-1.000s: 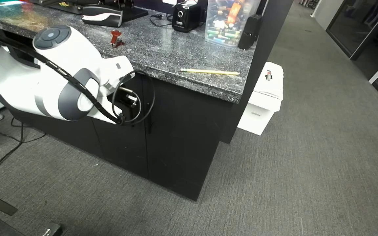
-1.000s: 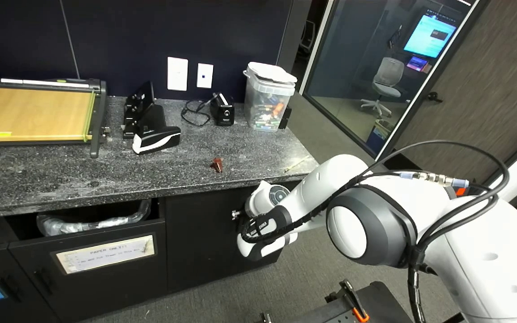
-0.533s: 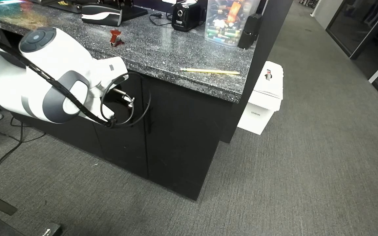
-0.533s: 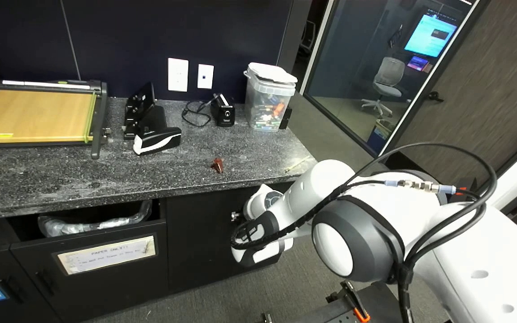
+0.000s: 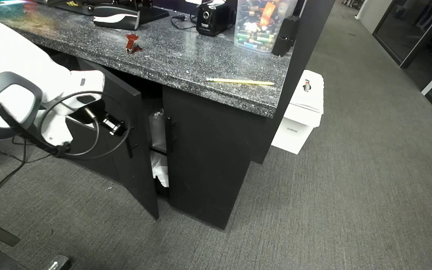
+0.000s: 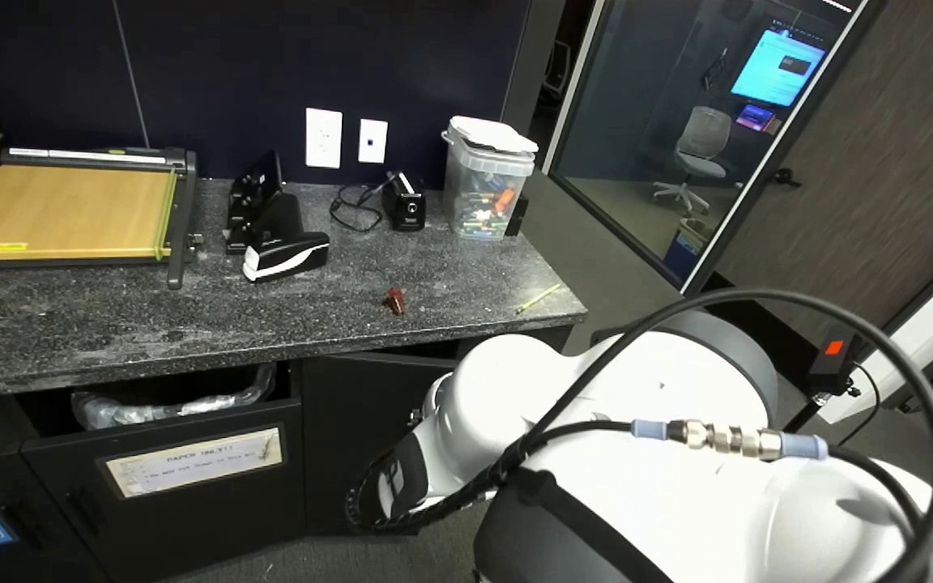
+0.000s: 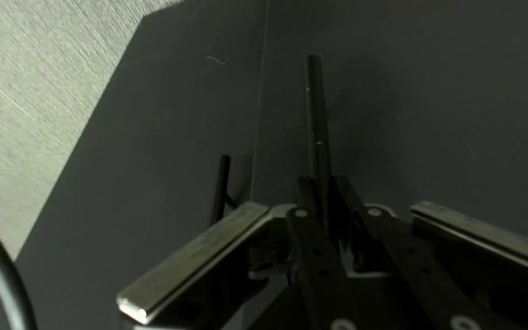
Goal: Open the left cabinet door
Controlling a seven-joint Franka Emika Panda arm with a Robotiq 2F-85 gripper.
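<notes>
The left cabinet door [image 5: 137, 168] is matte black and stands partly swung out, its free right edge well forward of the cabinet front; it also shows in an exterior view [image 6: 345, 429]. Its slim bar handle [image 7: 316, 110] runs between my fingertips in the wrist view, where the floor is at the left. My gripper [image 7: 322, 183] is closed around that handle; in an exterior view [image 5: 124, 131] it sits at the handle's upper part. The arm hides the gripper in an exterior view. The twin door [image 5: 204, 161] is shut, its handle [image 5: 168, 135] near its left edge.
A speckled countertop [image 5: 186, 67] overhangs the doors, with a pencil [image 5: 240, 81] and red staple remover [image 5: 131, 43] on it. The opening shows a plastic bag [image 5: 158, 129] inside. A bin front with a paper sign [image 6: 191, 461] adjoins the door. A white bin [image 5: 294, 127] stands beyond the end.
The left door was flush with the cabinet front and is now swung partly outward, opening a gap beside the twin door. My arm and gripper have drawn back from the cabinet.
</notes>
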